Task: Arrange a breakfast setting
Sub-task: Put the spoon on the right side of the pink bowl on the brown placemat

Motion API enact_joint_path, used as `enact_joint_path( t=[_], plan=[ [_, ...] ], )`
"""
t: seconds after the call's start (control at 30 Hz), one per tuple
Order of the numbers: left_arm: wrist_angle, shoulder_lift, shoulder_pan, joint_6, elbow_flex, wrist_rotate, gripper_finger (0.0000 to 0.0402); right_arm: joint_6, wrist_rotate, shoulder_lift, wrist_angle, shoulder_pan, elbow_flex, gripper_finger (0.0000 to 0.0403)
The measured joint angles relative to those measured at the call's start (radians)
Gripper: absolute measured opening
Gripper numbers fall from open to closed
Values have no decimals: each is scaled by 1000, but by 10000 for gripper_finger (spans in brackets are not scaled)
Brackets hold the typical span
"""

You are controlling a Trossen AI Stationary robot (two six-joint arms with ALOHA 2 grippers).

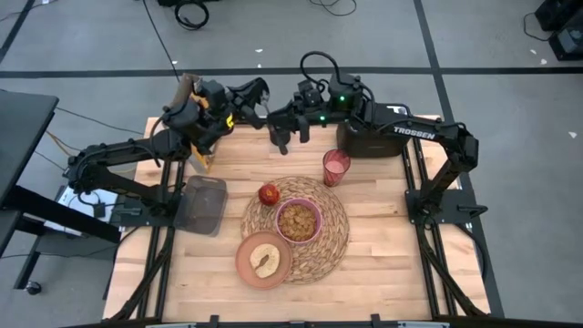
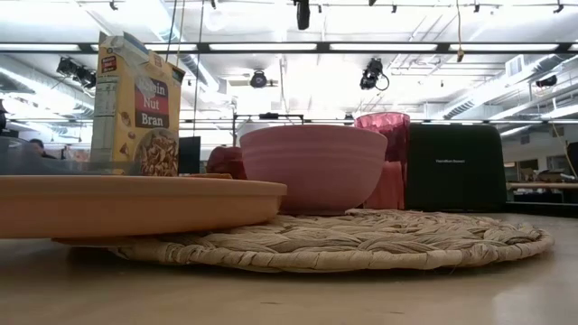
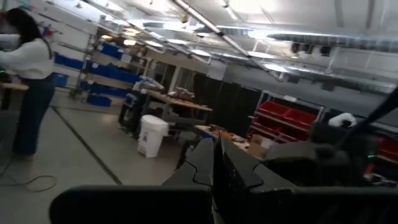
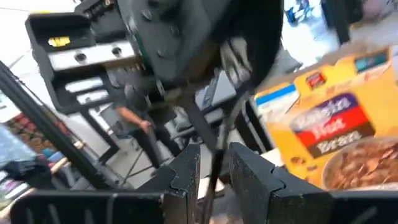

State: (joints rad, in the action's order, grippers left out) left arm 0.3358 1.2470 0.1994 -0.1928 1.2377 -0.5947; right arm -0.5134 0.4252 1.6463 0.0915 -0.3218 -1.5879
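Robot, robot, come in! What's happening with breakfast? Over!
Left gripper shut, right gripper slightly apart, both raised at the table's back. Pink bowl on placemat. Cereal box stands beside them.

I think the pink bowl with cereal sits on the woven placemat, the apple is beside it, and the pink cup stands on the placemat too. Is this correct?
Not quite. The pink bowl does sit on the woven placemat with the apple beside it, but the pink cup stands on the bare table just beyond the placemat's edge, in front of the black toaster. The high view shows this.
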Motion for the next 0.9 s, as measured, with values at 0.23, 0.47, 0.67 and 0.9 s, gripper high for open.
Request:
enact_joint_path(
  t=[0.23, 0.47, 0.67, 0.9],
  plan=[
    [12, -33, 11, 6, -2, 11, 15, -33, 74, -8, -55, 8, 0, 94],
    [9, -91, 40, 22, -2, 12, 15, -93, 100, -10, -73, 40, 0, 94],
    [4, -117, 40, 30, -1, 11, 15, -134, 100, -10, -74, 51, 0, 88],
    [7, -117, 40, 21, -1, 12, 15, -171, 93, -10, -73, 61, 0, 69]
  ],
)
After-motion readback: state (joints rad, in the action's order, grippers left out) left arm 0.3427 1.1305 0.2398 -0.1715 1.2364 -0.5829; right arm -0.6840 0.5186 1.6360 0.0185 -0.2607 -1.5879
